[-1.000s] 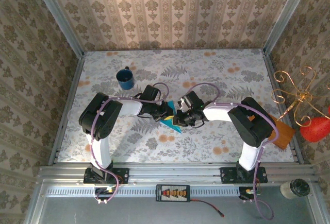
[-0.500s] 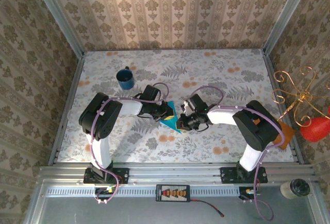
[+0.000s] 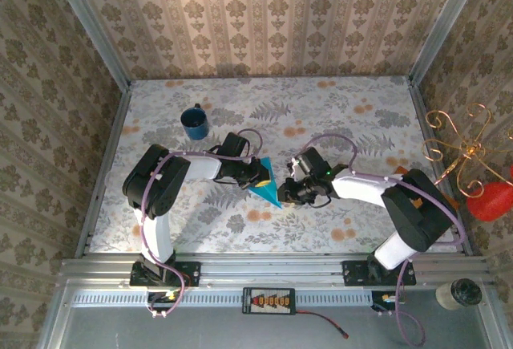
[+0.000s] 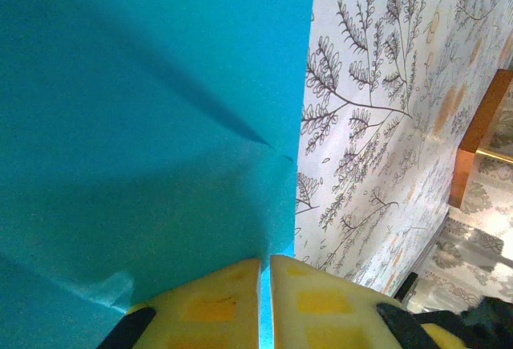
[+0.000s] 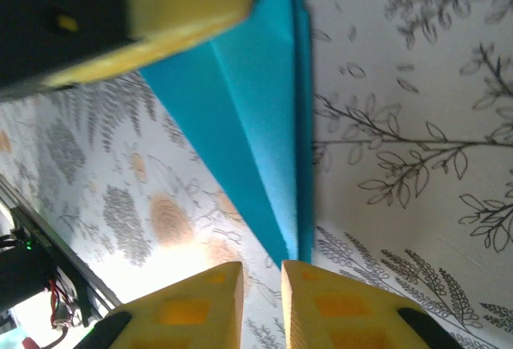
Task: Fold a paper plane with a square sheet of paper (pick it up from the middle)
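The main risk lies at the pointed end of the square sheet of paper (image 3: 268, 190), folded to a narrow turquoise wedge at the centre of the top view. The left gripper (image 4: 264, 285) is clenched on one edge of it, a sliver of blue showing between the yellow pads. In the right wrist view, the right gripper (image 5: 261, 293) sits at the bottom of the frame with its jaws parted a little and nothing between them, the paper's tip ending just above. A pinch from there could close short of the tip and miss, or push in and crumple the thin point. With only one edge held, the layered folds may also spring apart or the sheet twist. Counted: one folded sheet, two grippers, and one dark blue mug (image 3: 194, 121) in the upper left of the table (image 3: 337, 116).
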Motion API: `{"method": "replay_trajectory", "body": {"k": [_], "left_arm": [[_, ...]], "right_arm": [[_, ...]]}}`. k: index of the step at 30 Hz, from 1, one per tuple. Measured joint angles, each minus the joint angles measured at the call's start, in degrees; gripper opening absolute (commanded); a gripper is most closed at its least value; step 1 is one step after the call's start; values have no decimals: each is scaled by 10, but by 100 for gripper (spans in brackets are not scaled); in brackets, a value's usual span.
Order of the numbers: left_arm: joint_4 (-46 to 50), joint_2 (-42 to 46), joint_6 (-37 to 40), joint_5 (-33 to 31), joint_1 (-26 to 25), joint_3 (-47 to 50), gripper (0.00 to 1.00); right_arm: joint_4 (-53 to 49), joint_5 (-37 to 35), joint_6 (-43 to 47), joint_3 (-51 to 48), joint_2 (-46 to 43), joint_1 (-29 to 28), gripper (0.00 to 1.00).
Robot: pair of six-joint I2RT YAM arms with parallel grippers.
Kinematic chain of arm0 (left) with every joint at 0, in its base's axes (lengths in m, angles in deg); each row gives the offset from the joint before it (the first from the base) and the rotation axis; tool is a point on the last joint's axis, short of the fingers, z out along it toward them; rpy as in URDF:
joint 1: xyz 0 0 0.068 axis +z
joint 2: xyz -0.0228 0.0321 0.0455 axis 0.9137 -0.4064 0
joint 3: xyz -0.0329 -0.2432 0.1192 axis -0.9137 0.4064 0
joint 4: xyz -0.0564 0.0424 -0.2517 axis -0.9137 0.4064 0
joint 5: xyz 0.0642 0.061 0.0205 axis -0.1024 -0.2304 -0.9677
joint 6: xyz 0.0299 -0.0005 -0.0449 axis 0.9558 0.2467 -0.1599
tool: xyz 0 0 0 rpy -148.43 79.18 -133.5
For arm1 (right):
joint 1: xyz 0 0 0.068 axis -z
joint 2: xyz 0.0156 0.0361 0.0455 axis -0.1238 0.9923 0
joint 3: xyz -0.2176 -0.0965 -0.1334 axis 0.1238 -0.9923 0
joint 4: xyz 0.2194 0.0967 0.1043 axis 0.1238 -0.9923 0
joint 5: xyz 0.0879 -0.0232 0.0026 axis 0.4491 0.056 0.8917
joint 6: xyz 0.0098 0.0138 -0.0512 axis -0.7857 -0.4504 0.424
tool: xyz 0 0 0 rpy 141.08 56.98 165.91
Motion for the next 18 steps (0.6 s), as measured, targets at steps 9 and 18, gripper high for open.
{"method": "replay_trajectory", "body": {"k": [9,18], "left_arm": [[-9,0,0,5,1,4,12],[-9,0,0,5,1,4,12]], "right_arm": [[-8,-7,-6,3,31,2,22],[-5,14,-5,3,40,2,16]]}}
